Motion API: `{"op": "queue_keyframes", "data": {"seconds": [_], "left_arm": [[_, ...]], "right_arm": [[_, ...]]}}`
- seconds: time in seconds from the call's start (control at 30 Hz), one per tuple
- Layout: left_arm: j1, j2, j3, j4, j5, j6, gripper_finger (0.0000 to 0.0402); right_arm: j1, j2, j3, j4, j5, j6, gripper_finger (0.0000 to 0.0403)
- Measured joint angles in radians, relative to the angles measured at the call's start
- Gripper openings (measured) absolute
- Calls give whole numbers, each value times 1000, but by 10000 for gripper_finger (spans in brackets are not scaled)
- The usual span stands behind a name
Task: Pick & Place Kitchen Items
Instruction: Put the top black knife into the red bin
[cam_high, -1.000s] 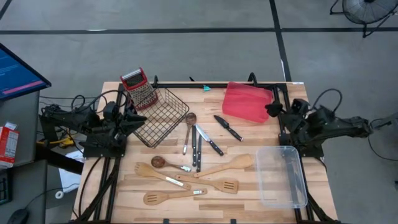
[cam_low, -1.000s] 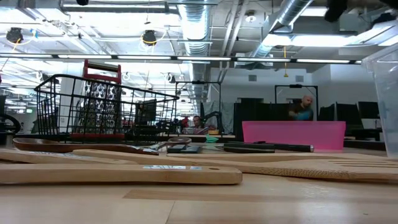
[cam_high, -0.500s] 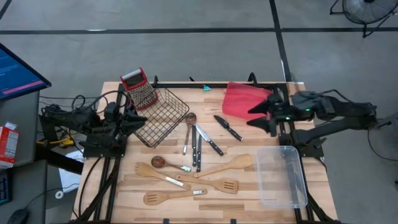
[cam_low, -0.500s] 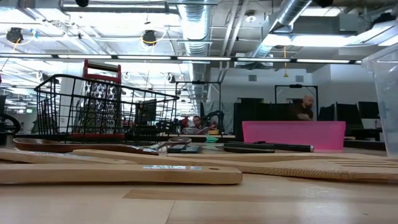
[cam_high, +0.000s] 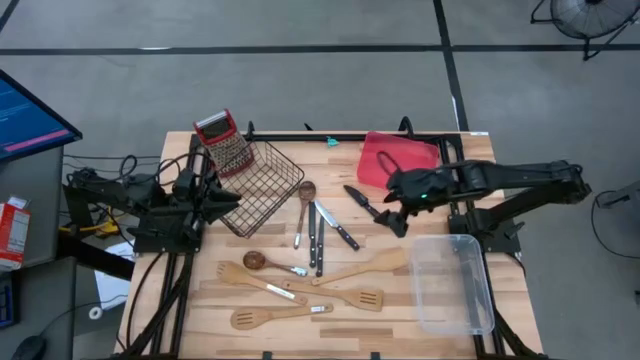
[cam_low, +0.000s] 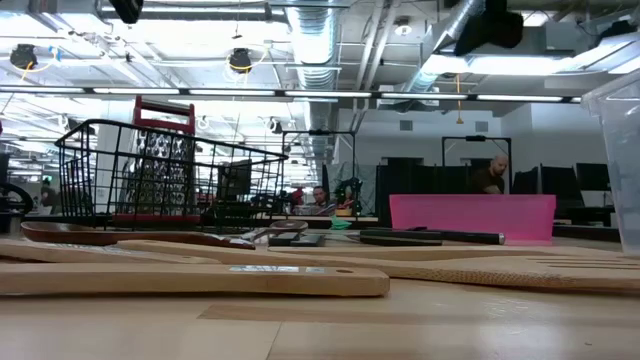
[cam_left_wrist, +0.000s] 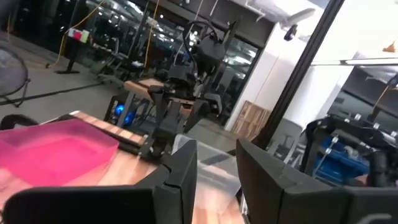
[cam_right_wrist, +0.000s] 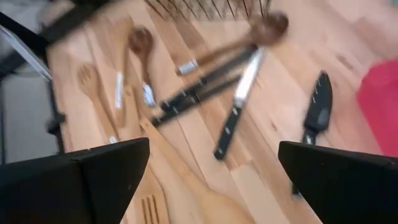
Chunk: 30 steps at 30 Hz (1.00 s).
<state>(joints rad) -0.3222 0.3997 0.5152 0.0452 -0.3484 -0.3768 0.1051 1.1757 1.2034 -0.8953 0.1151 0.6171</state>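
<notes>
The kitchen items lie loose in the middle of the table: pale wooden spatulas (cam_high: 352, 297), a long wooden spoon (cam_high: 362, 268), a dark-bowled spoon (cam_high: 256, 261), black-handled steel knives (cam_high: 335, 228) and an all-black knife (cam_high: 367, 205). My right gripper (cam_high: 393, 203) hangs open above the table by the black knife (cam_right_wrist: 317, 109), slanting down, nothing between its fingers (cam_right_wrist: 93, 174). My left gripper (cam_high: 226, 200) waits at the table's left edge beside the wire basket, its fingers (cam_left_wrist: 180, 180) a little apart and empty.
A black wire basket (cam_high: 262, 185) with a red-topped grater (cam_high: 224, 140) stands at the far left. A flat red tray (cam_high: 412, 160) lies at the far right, partly under my right arm. A clear plastic bin (cam_high: 455, 283) sits at the near right. People are in the room behind.
My right gripper has swung from the table's right edge toward the middle, out over the red tray to the black knife. It has tipped from pointing up to slanting down. It has stayed open.
</notes>
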Motion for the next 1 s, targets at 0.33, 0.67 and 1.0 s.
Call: {"op": "queue_keyframes", "data": {"seconds": [0.33,0.67,1.0], "left_arm": [[0,-87,0,-139,-21,2,95],[0,-90,-11,-191,-26,1,95],[0,-91,-41,-186,-30,-23,95]], "right_arm": [[-3,167,0,-33,-70,12,372],[-14,360,0,-192,-66,88,372],[-76,562,-1,-257,-20,89,372]]}}
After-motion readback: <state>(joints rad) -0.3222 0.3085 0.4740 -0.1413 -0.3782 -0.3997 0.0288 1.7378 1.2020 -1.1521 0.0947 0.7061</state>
